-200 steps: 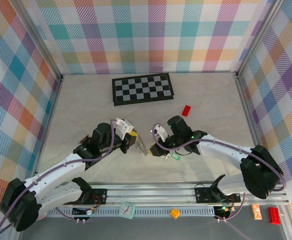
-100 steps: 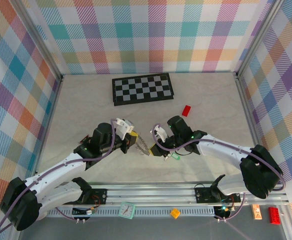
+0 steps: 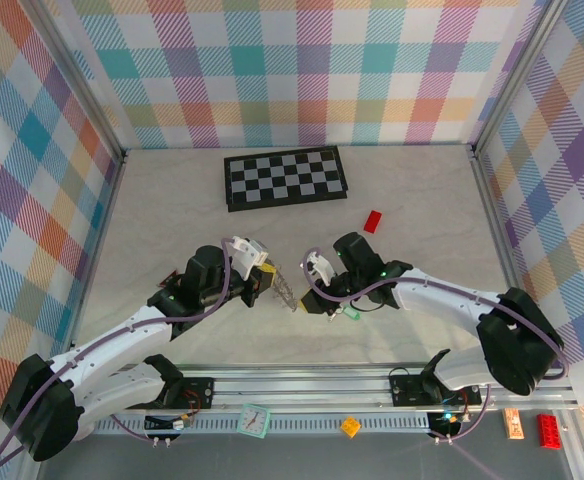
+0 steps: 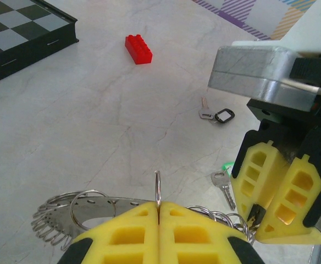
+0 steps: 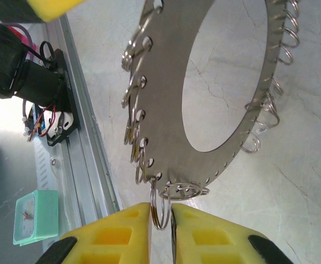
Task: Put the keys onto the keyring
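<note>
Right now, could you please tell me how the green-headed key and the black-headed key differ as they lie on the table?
The green-headed key lies close to the keyring, its head partly hidden behind the right gripper; the black-headed key lies farther off, in the open, fully visible. Their heads differ: green against black. Both have silver blades, lie flat on the table, and neither is on the keyring yet.

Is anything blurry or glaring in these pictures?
Top view: even light, faint shadows, all sharp. Left wrist view: the red block is crisp, the left gripper's fingers nearest the lens look slightly soft. Right wrist view: the metal ring is sharp, shiny, without harsh glare.
</note>
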Controlling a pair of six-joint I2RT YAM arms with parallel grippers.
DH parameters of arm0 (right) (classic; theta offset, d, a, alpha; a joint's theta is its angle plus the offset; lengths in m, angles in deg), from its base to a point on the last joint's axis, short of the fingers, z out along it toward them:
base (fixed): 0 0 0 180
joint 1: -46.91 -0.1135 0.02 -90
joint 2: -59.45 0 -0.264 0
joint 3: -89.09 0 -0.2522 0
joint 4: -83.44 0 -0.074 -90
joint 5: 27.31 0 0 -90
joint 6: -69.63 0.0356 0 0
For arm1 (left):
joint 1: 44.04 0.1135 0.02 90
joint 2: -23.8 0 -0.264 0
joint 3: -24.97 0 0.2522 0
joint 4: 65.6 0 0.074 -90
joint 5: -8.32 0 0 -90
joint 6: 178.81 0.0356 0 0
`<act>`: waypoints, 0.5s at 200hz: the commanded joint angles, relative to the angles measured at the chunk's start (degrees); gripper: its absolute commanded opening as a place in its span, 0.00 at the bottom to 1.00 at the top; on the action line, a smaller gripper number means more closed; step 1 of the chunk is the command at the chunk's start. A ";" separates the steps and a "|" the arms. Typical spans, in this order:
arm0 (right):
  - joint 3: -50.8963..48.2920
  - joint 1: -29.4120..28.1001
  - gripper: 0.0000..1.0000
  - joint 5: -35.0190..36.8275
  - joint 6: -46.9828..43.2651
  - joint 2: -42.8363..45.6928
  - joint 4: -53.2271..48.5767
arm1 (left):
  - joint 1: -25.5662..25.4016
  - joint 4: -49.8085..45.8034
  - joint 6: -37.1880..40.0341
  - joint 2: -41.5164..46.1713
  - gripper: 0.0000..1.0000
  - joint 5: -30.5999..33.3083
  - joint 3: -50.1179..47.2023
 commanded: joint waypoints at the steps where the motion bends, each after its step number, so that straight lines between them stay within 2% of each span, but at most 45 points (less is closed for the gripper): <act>1: 2.01 -0.53 0.18 -1.60 -1.33 -0.75 -0.84 | -0.63 2.29 -0.53 0.11 0.00 -1.63 0.35; 100: 2.38 -0.88 0.15 -1.74 -0.51 -1.39 0.83 | -0.65 2.04 -0.53 0.10 0.00 -1.81 0.35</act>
